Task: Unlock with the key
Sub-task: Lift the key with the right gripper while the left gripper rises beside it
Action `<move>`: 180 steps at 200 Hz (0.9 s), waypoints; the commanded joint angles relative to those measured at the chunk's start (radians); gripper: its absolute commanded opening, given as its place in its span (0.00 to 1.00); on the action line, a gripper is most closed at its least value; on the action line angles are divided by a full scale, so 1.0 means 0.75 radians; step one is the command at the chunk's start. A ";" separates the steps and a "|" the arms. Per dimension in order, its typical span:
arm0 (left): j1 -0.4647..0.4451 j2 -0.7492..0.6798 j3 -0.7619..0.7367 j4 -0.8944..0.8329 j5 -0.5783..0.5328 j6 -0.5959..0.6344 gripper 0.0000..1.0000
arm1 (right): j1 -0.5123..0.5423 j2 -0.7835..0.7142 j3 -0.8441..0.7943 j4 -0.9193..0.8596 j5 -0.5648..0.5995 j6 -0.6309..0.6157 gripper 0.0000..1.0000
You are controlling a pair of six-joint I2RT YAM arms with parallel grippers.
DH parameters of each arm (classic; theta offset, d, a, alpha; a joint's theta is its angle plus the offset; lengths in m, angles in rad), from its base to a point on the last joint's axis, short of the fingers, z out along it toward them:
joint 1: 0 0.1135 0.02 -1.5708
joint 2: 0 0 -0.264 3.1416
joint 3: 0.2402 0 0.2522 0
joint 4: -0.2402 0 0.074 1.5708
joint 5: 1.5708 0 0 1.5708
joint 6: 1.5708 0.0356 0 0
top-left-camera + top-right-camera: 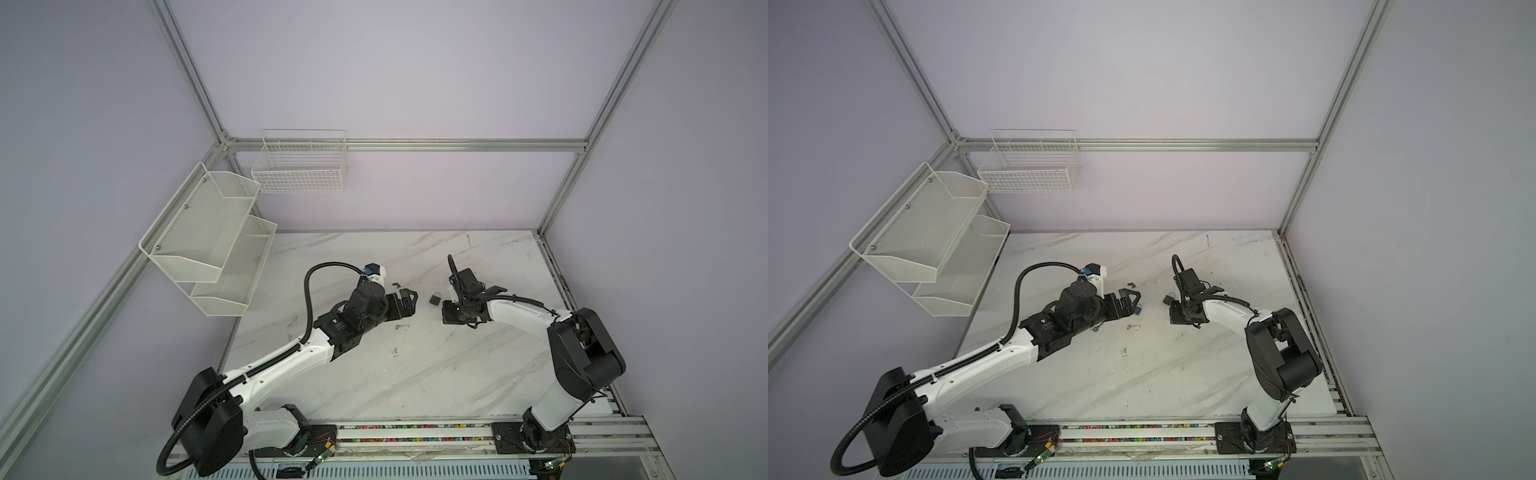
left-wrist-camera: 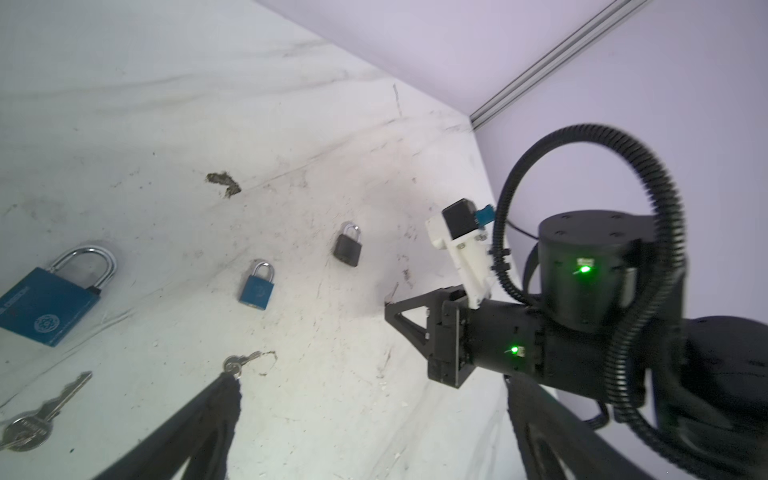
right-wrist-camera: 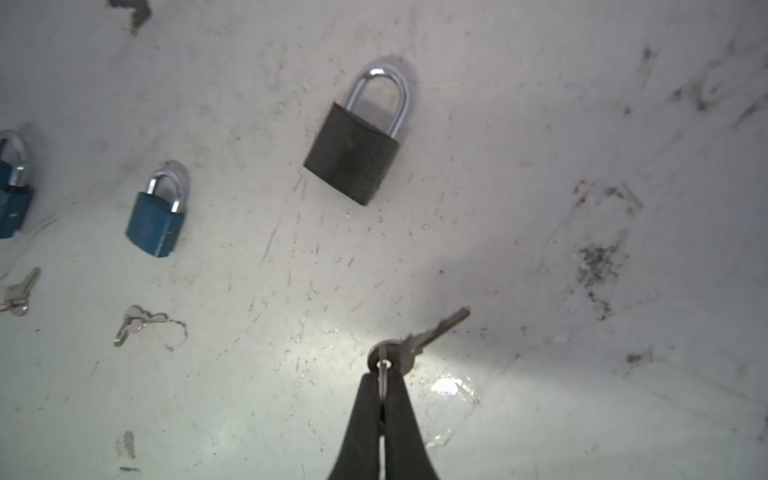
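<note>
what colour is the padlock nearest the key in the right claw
Black, with a silver shackle; the padlock shows best in the right wrist view.

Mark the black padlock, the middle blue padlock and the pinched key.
black padlock [image 3: 352,160]: right wrist view, body centre.
middle blue padlock [image 3: 156,227]: right wrist view, body centre.
pinched key [image 3: 444,326]: right wrist view, blade.

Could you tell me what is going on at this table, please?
The right end effector is shut on a key at its ring end, near the black padlock, which lies flat on the table with its shackle closed. The left end effector is open and holds nothing. A small blue padlock, a large blue padlock and spare keys lie there too. No key is in a lock yet.
</note>
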 commanded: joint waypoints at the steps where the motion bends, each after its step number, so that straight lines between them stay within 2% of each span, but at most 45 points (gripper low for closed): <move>1: 0.066 -0.126 -0.019 0.016 0.051 -0.067 1.00 | 0.036 -0.111 0.066 0.014 -0.047 -0.121 0.00; 44: 0.206 -0.230 0.079 -0.221 0.197 -0.039 1.00 | 0.131 -0.267 0.082 0.130 -0.167 -0.310 0.00; 76: 0.288 -0.202 0.136 -0.305 0.359 -0.012 0.98 | 0.208 -0.393 0.053 0.272 -0.253 -0.468 0.00; 99: 0.303 -0.146 0.193 -0.302 0.487 0.015 0.89 | 0.242 -0.456 0.017 0.369 -0.319 -0.553 0.00; 117: 0.302 -0.092 0.255 -0.296 0.587 0.048 0.86 | 0.276 -0.466 0.017 0.386 -0.341 -0.620 0.00; 180: 0.303 0.014 0.358 -0.177 0.670 0.066 0.73 | 0.367 -0.444 0.075 0.333 -0.271 -0.799 0.00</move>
